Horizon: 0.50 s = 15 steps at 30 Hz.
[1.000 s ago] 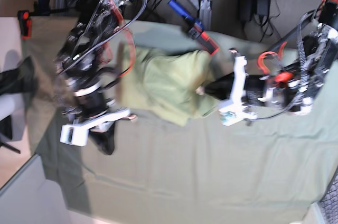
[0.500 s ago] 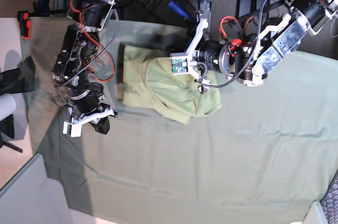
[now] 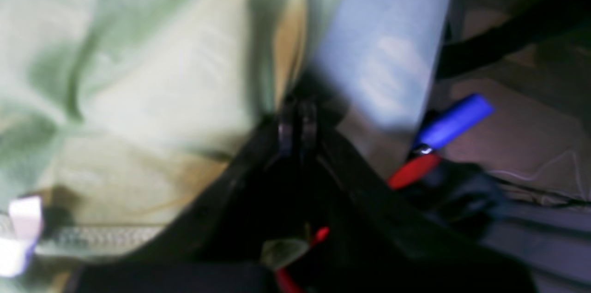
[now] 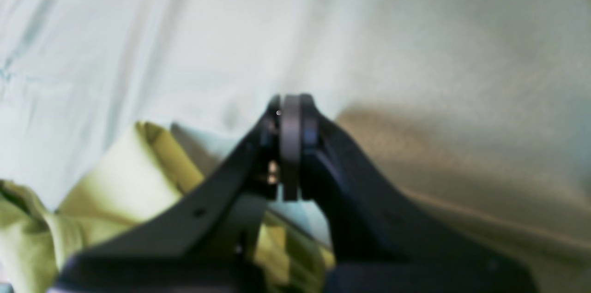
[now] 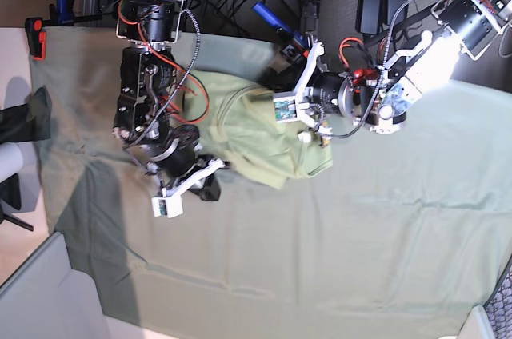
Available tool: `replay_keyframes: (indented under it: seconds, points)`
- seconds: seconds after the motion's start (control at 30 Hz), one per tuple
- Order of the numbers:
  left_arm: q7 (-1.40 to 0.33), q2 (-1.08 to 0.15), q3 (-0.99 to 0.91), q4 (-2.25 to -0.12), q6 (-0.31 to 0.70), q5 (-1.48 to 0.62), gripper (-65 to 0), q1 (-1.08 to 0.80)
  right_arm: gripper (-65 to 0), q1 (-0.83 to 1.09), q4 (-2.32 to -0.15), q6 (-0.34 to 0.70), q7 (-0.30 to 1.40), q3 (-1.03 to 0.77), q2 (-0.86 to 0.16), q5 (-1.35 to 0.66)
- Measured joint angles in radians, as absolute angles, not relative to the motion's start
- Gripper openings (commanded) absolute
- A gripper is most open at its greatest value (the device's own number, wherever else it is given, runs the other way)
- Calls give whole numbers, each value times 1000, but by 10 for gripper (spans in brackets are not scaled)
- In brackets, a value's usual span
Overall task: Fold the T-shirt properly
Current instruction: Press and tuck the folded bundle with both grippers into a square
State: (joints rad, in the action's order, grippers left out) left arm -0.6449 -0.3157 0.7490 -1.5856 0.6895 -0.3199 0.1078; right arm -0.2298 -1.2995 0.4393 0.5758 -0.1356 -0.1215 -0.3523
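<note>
The T-shirt (image 5: 256, 143) lies on the big dull green cloth (image 5: 320, 251), close to the blue and red tool (image 5: 276, 23). I think the folding is partly done. The shirt looks like a small bundle, with some parts laid over others, so some folds seem to be made. But it isn't neat. The side far from the tool slants down to a crooked point, and there are soft bumps and creases on top. I can't tell how many layers there are. The left gripper (image 3: 298, 117) is on the side of the shirt near the tool, right by the cloth's edge. Its tips are pressed together, and I don't see any shirt pinched in them. The right gripper (image 4: 293, 108) is farther from the tool, by the other side of the shirt, with its tips together and nothing between them. I'd say what's left is to pull the edges straight, pat the bumps flat, and maybe make one more fold so it ends up a tidy shape.
</note>
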Motion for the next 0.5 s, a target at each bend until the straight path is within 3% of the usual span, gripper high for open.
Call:
replay_keyframes:
  seconds: [0.2,0.5]
  points:
    - [-521,-312,747,-1478,718,-281,-650,142,-650,-193,-1301,439,614,-135,-133,-355]
    - [-545,-317,614,-1425,707,-236,-650,223,-650,-62,-1424,439,619,-136,-172,-414]
